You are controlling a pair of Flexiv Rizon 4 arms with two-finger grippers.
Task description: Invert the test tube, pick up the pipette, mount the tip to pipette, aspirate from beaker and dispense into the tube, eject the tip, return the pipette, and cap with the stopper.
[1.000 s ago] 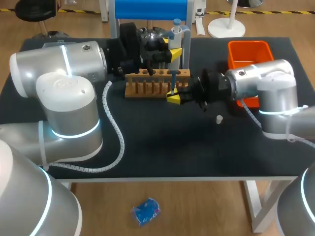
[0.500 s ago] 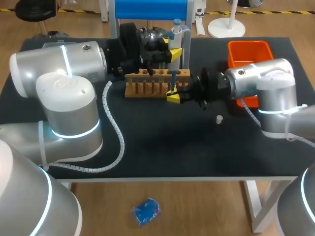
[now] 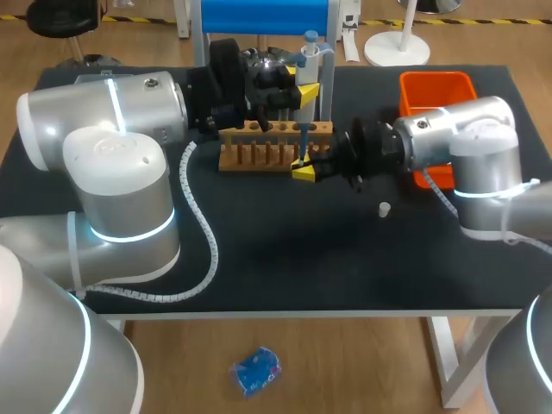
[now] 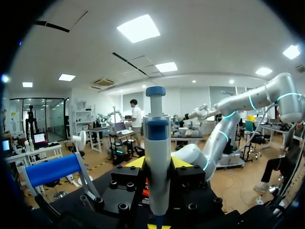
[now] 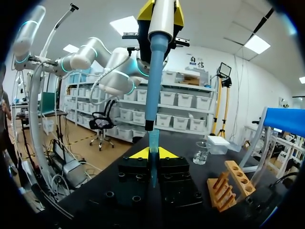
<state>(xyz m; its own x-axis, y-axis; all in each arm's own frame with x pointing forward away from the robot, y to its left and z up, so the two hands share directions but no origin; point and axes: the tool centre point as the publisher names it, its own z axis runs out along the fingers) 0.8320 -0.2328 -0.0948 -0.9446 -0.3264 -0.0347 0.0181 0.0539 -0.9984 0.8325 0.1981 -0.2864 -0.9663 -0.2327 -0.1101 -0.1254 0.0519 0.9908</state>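
Observation:
My left gripper (image 3: 304,90) is shut on the white and blue pipette (image 3: 308,56), holding it upright above the wooden rack (image 3: 259,148). In the left wrist view the pipette (image 4: 157,167) stands between the fingers, plunger on top. Its blue end (image 5: 153,86) points down and ends just above the mouth of the clear blue pipette tip. My right gripper (image 5: 152,155) is shut on that tip and holds it upright. In the head view the right gripper (image 3: 304,168) sits at the rack's right end, directly under the pipette. The white stopper (image 3: 385,208) lies on the mat to its right.
An orange bin (image 3: 435,79) stands at the back right behind my right arm. A glass beaker (image 5: 201,153) stands on the mat beyond the rack (image 5: 228,183). Black mat stretches across the front of the table.
The right arm's forearm has shifted very slightly. Both grippers, the pipette and the tip stay where they were.

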